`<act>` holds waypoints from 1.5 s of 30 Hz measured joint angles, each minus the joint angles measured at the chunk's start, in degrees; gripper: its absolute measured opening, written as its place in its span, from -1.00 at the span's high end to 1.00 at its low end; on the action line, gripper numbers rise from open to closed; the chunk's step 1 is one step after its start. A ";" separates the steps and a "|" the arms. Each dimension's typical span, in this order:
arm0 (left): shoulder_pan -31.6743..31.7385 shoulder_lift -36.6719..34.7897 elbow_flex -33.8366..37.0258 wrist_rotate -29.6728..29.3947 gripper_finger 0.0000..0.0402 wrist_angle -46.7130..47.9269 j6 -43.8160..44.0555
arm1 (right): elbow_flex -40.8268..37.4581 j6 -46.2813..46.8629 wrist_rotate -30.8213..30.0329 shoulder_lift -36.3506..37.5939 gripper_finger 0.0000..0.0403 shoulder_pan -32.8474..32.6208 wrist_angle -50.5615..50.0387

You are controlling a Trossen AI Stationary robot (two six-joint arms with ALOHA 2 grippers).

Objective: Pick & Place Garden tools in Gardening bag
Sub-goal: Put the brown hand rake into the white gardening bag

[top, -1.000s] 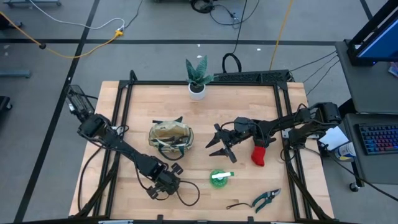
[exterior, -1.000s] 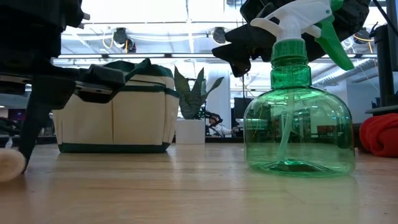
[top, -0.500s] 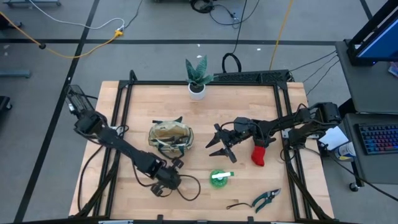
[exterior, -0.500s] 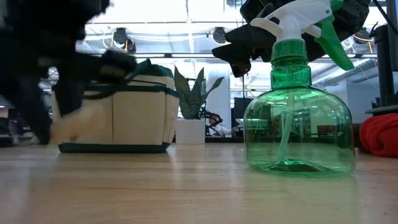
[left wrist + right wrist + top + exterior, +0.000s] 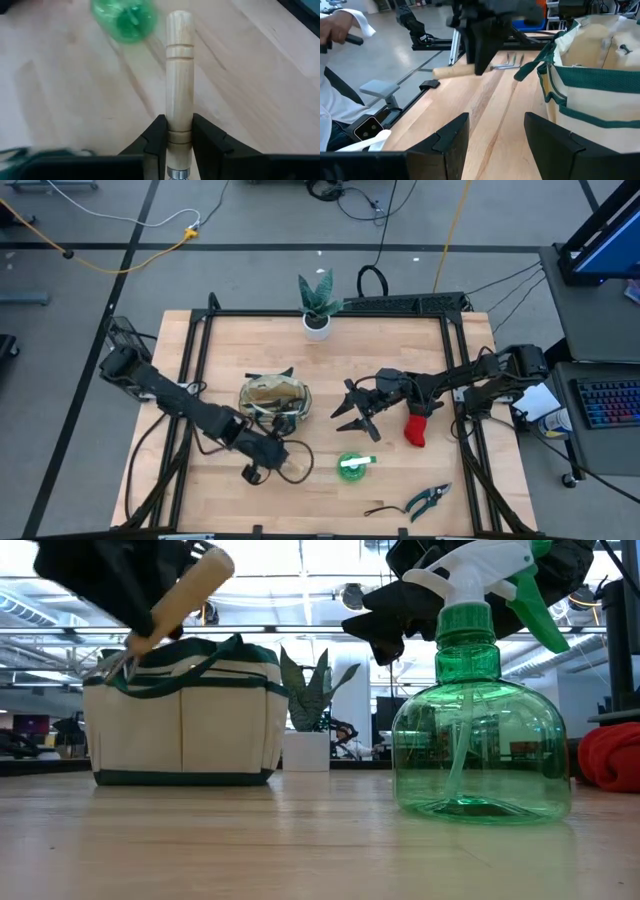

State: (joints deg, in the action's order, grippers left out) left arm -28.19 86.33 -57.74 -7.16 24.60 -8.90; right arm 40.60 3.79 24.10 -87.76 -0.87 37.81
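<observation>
The left claw (image 5: 174,142) was closed on a small rake with a pale turned-wood handle and bent metal tines (image 5: 470,69), gripping the handle near its metal collar. In the left wrist view the handle ran straight out between the two dark fingers (image 5: 156,137), so the tool's long axis lay in line with the claw. In the low view the rake was clear of the tabletop (image 5: 300,840), tilted, handle end high and tines low, just beside the near upper edge of the cream canvas gardening bag with dark green trim (image 5: 272,398).

From above, the left claw hung just in front of that bag, on the side nearer the tabletop's front edge, so the bag's open mouth lay a short way beyond and slightly to the left of the tool. The left arm was plainly the nearer one for the drop. My judgement is that the next move turned on carrying the tines over the rim and lowering the rake, tines first.

The right claw (image 5: 495,135) stood wide and empty, hovering on the bag's other side, facing it.

Still on the tabletop were a translucent green plastic spray bottle with a white trigger (image 5: 480,730), a red glove (image 5: 418,429) and dark-handled pruning shears (image 5: 430,499).
</observation>
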 joint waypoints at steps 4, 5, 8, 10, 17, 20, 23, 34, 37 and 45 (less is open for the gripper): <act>0.75 -3.44 -0.02 -1.53 0.65 -0.08 -0.33 | 0.00 0.00 0.00 0.00 0.08 -0.01 0.01; 0.81 -4.28 -0.02 -1.92 0.64 0.35 -0.38 | 0.00 -0.01 0.00 0.00 0.08 0.01 0.01; 1.51 -6.06 -0.02 -2.51 0.63 0.12 -1.01 | 0.00 0.00 0.00 -0.01 0.08 0.01 0.01; 1.88 -7.04 -0.02 -2.64 0.63 0.37 -1.12 | 0.00 0.00 0.00 0.00 0.08 0.01 0.03; 3.40 -8.07 -0.02 -3.61 0.64 0.07 -1.57 | 0.00 -0.01 0.00 -0.01 0.08 -0.01 -0.51; 4.18 -8.21 -0.11 -3.59 0.64 -0.62 -2.64 | 0.00 -0.02 0.00 0.01 0.08 -0.01 -0.49; 4.58 -8.63 -0.07 -3.58 0.65 -0.45 -3.93 | 0.00 0.00 0.00 0.01 0.08 -0.01 -0.49; 7.54 -9.19 -0.11 -6.40 0.65 -0.70 -8.22 | 0.00 0.00 0.00 0.01 0.08 -0.01 -0.43; 8.74 -9.30 -0.11 -6.51 0.64 -0.72 -8.46 | 0.00 0.00 0.00 0.01 0.08 0.01 -0.45; 12.34 -9.25 -0.11 -6.49 0.65 0.12 -8.53 | 0.00 0.00 0.00 -0.01 0.08 -0.01 -0.43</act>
State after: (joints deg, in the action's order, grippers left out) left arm -15.85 77.08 -57.84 -13.65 24.72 -17.44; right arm 40.60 3.79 24.10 -87.77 -0.89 37.39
